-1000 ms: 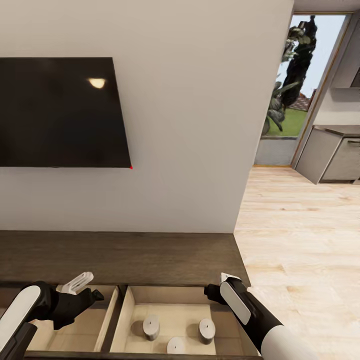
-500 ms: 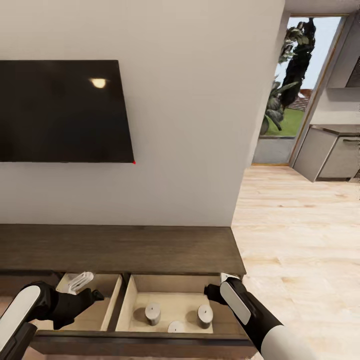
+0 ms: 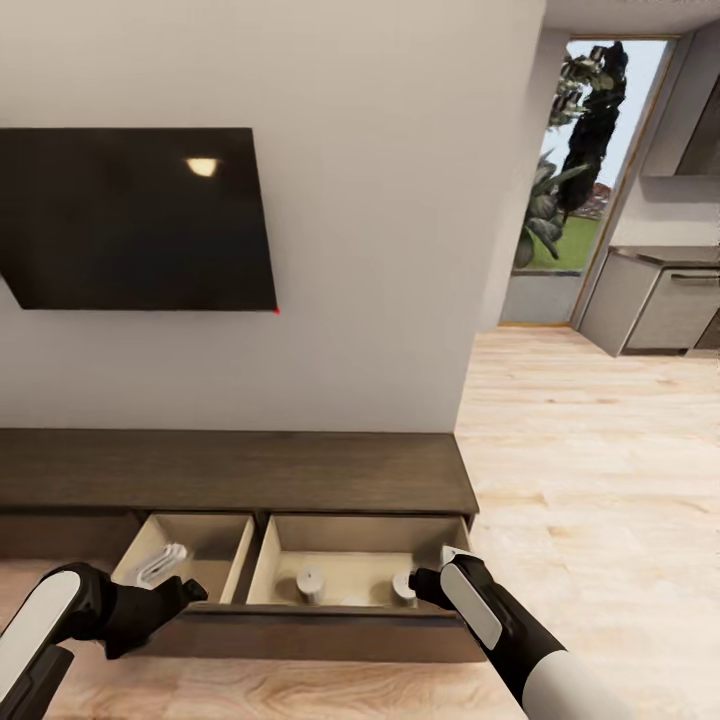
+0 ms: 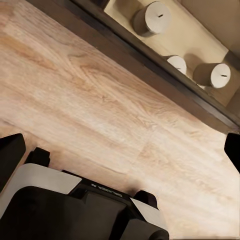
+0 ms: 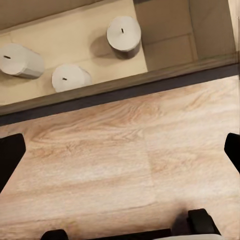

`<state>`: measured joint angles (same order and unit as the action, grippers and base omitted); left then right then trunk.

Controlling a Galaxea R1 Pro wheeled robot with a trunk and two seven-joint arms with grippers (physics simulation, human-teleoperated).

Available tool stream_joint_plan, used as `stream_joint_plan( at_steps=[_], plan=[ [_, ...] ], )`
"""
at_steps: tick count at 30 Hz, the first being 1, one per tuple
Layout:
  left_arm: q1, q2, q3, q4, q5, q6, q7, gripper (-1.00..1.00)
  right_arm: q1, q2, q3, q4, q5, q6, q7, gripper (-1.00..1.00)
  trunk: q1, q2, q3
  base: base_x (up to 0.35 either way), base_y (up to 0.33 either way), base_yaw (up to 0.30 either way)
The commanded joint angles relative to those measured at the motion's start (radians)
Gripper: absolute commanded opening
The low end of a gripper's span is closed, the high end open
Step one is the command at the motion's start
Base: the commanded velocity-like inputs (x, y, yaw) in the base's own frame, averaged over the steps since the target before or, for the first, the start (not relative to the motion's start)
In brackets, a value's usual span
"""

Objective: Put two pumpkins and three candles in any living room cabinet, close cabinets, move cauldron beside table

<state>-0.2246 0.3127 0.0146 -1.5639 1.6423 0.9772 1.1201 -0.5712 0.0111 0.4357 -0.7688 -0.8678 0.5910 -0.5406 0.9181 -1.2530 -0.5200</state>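
Observation:
The long dark brown cabinet point(image 3: 230, 470) stands against the wall with two drawers pulled out. Three pale candles stand in the right drawer; the head view shows two, one candle point(image 3: 310, 583) and another point(image 3: 403, 587). The left wrist view shows all three candles point(image 4: 152, 17) point(image 4: 176, 63) point(image 4: 214, 75), as does the right wrist view point(image 5: 20, 60) point(image 5: 70, 77) point(image 5: 123, 34). My left gripper point(image 3: 188, 592) point(image 4: 120, 150) hangs open over the floor before the drawers. My right gripper point(image 3: 422, 585) point(image 5: 120, 155) is open too, beside the right drawer's front. The pumpkins and the cauldron are out of view.
A white ribbed part of my left gripper shows over the left drawer. A black television point(image 3: 130, 220) hangs above the cabinet. Wooden floor point(image 3: 580, 480) runs right towards a doorway with grey kitchen units point(image 3: 660, 310) and a window. My own base point(image 4: 75, 200) shows in the left wrist view.
The whole head view has pulled back and swung slightly, so the cabinet sits farther off and floor now shows before the drawers. Both drawers stay out, and both arms hold their pose.

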Motion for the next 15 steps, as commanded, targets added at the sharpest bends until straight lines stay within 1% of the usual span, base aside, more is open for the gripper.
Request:
stream_joint_plan(
  at_steps=[1, 15],
  plan=[
    [-0.001, 0.001, 0.001, -0.001, 0.010, 0.005, 0.010, 1.00, -0.001, 0.000, 0.003, -0.001, -0.010, 0.000, -0.010, 1.00, -0.001, -0.001, -0.001, -0.334, 0.000, 0.000],
    [-0.005, 0.002, 0.001, -0.001, 0.010, 0.005, 0.010, 1.00, -0.001, 0.000, 0.005, -0.001, -0.010, -0.007, -0.010, 1.00, -0.001, -0.001, -0.001, -0.334, 0.000, 0.000]
  ],
)
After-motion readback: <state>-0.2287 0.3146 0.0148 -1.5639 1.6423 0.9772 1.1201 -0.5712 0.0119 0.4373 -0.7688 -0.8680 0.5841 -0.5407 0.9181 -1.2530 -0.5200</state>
